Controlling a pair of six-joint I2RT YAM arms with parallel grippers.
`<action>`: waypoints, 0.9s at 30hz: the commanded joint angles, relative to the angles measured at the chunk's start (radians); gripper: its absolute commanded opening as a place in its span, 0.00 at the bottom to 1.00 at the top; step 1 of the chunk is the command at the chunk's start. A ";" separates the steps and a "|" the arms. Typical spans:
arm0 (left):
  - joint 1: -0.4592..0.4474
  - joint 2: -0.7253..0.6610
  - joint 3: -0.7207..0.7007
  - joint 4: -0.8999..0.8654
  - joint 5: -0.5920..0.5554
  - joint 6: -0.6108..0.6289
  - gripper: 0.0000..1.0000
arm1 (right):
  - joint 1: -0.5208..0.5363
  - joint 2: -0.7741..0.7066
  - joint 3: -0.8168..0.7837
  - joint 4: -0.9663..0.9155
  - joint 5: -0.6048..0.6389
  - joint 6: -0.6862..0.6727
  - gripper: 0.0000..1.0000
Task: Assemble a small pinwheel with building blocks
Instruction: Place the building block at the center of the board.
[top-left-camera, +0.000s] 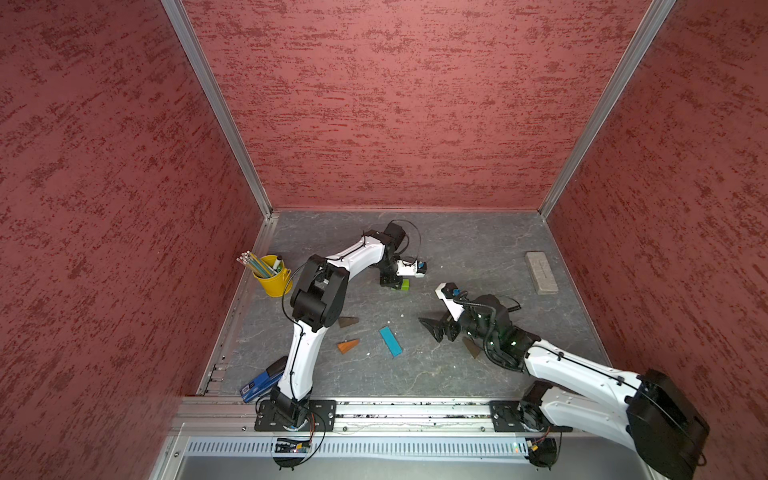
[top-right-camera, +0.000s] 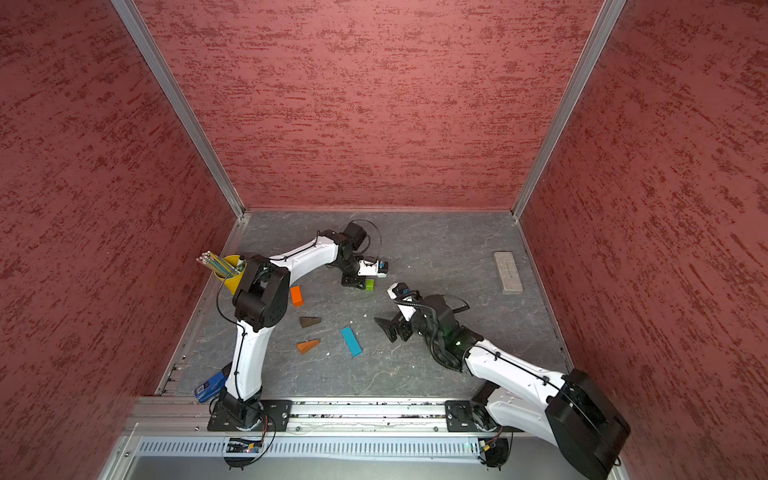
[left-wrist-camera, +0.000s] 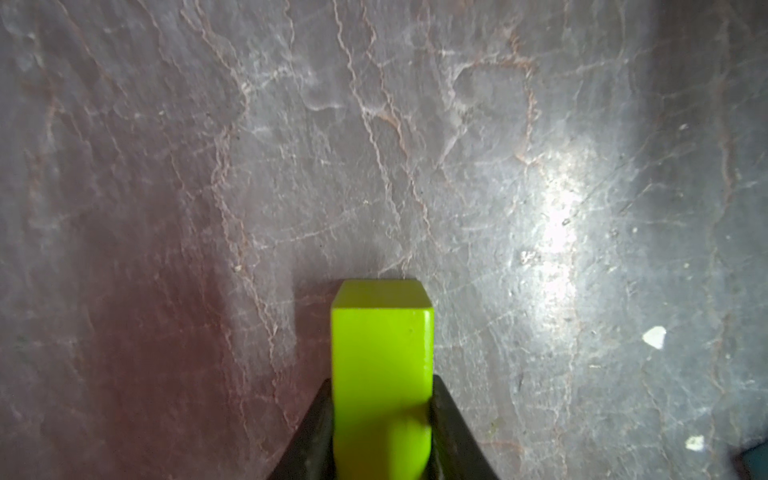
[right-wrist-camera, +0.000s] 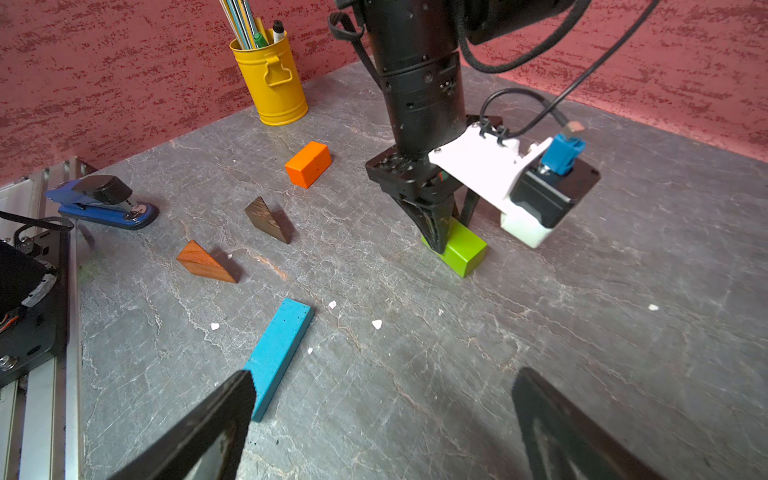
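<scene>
Lime-green block: I'm clamping it tight in my left fingers, pressing it onto the surface, probably seating the hub, while my right fingers are hanging wide open, empty, beside the blue bar.

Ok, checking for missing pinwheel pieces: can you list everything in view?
green block: one, lime, gripped, far centre
orange block: one, orange, nearest the cup
dark wedges: two, dark brown, one centre-left, one half hidden at near right
orange-brown wedge: one, beside the centre-left dark one
blue bar: one, blue, centre
grey slab: one, grey, far right
pencil cup: one, yellow, left wall
stapler: one, blue, near-left corner
left gripper: black, shut on green block
right gripper: black, open, empty
</scene>
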 joint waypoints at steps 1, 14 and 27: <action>0.008 0.033 0.002 -0.038 -0.003 0.003 0.19 | 0.008 0.000 -0.003 -0.004 0.011 0.008 0.99; 0.015 0.014 -0.024 0.018 0.031 -0.015 0.51 | 0.007 0.009 0.001 -0.007 0.011 0.008 0.99; 0.071 -0.228 -0.196 0.154 0.142 -0.130 1.00 | 0.007 0.042 0.005 0.015 0.024 0.008 0.99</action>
